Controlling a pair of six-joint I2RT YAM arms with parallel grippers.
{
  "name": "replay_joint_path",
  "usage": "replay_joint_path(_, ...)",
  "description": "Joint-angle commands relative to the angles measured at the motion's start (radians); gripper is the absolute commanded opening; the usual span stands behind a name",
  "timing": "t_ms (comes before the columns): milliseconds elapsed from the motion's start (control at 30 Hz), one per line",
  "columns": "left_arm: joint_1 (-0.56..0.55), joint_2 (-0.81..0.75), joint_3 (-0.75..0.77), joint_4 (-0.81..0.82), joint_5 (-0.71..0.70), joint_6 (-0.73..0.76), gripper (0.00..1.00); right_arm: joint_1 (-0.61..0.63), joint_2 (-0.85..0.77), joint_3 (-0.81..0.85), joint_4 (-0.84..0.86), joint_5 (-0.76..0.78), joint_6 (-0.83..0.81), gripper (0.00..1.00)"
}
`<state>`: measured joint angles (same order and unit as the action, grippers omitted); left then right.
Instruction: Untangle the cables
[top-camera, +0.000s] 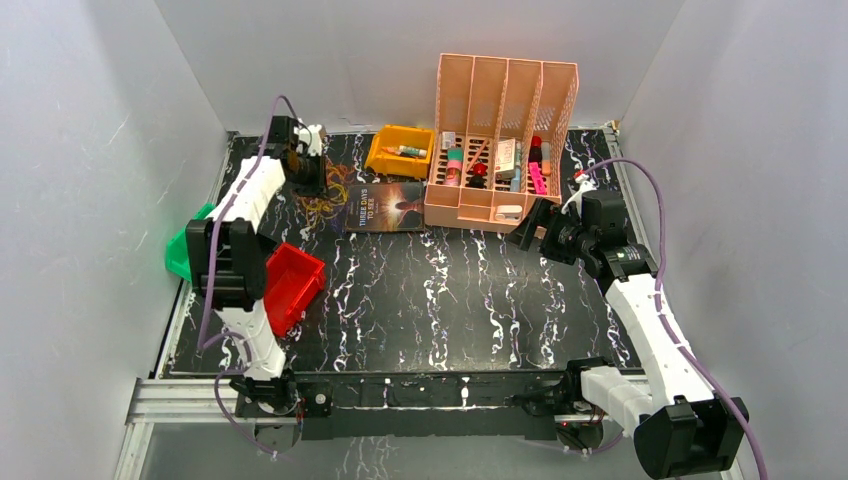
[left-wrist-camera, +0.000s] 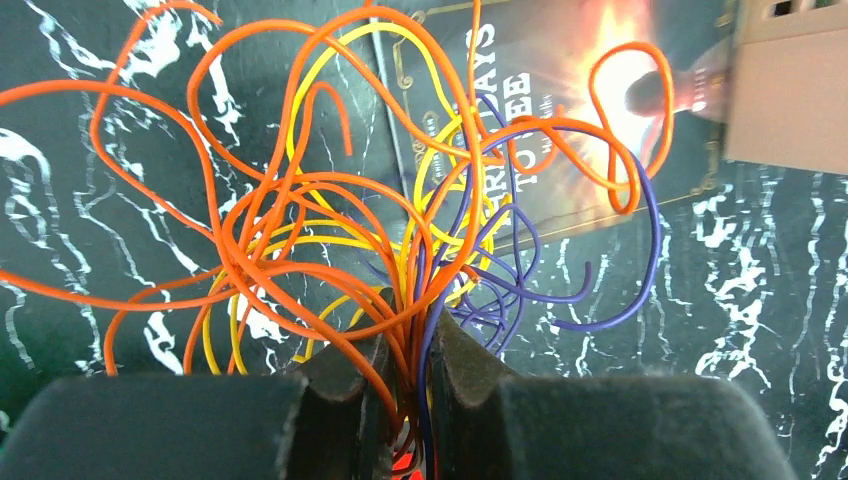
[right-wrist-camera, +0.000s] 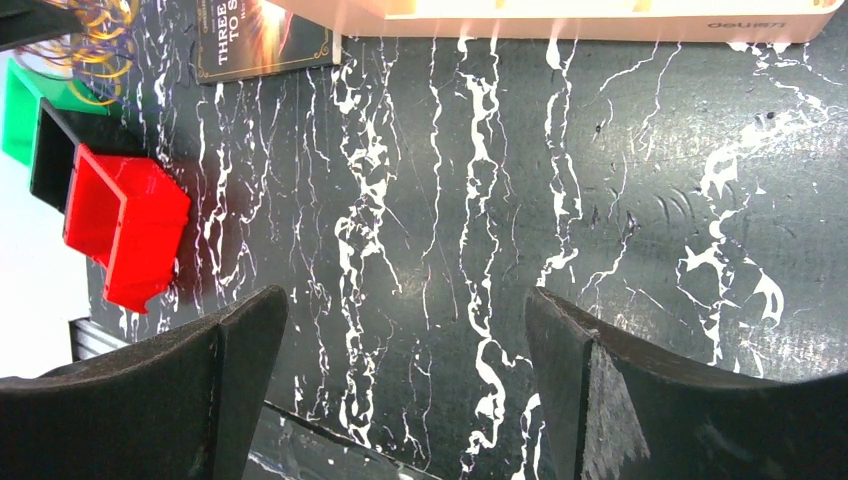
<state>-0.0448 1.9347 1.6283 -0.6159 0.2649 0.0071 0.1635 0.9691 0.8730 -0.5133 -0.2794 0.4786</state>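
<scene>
At the far left corner of the desk (top-camera: 450, 300) the left tool (left-wrist-camera: 405, 335) is lifting the cables (left-wrist-camera: 330, 230); its two dark fingers are set close together, with several orange strands and a purple one pinched in the narrow gap between them. The tangle fans out away from the fingers; orange loops reach widest, yellow loops lie inside them, and purple loops spread to the right. The loops on that side hang in the air beside a dark book (left-wrist-camera: 560, 150), which rests flat on the desk just beside a pink file rack (top-camera: 500, 110); a yellow bin (top-camera: 400, 152) sits just left of the rack. A red bin (top-camera: 293, 285) and a green bin (top-camera: 180, 255) lie at the left edge, partly hidden by the left arm. The right tool (right-wrist-camera: 402, 300) hangs above bare desk in front of the rack; its fingers are spread wide and hold nothing.
</scene>
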Motion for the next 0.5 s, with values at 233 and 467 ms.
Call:
replay_joint_path(233,-0.162,-0.300,-0.095,-0.004,-0.040,0.013,0.00,-0.005,0.011,0.023,0.037,0.147,-0.004,0.98)
replay_joint_path(467,-0.322,-0.441,-0.155,-0.040,-0.133,-0.062,0.00,-0.004,-0.022,-0.001,0.056,0.218,-0.008,0.97)
